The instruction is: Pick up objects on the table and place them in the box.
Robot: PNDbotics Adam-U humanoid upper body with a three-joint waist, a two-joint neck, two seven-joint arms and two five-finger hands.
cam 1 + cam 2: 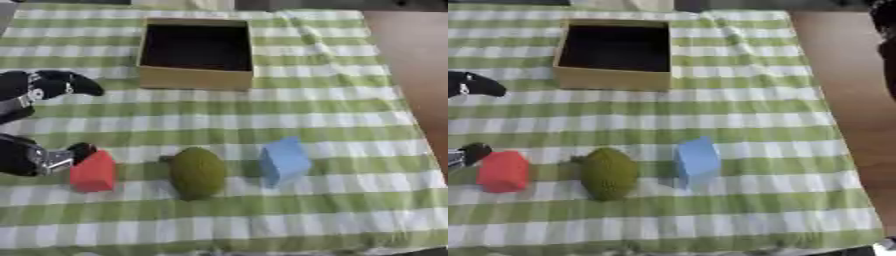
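Box (196, 77): open-topped, far end of the checked worktop (350, 125), seemingly empty.
Red block (93, 172): nearest the box's left side, first in line for pickup.
Green fruit (197, 172): right of it.
Blue block (283, 161): rightmost.
Left hand (54, 159): fingers (80, 150) above the red block, spread, nothing held.

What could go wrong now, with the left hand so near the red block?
1. The left hand is above the red block with a fingertip over its upper corner; it may push the block away instead of grasping it.
2. The green oval object lies close to the right of the block; a pushed block could bump it, and it may roll.
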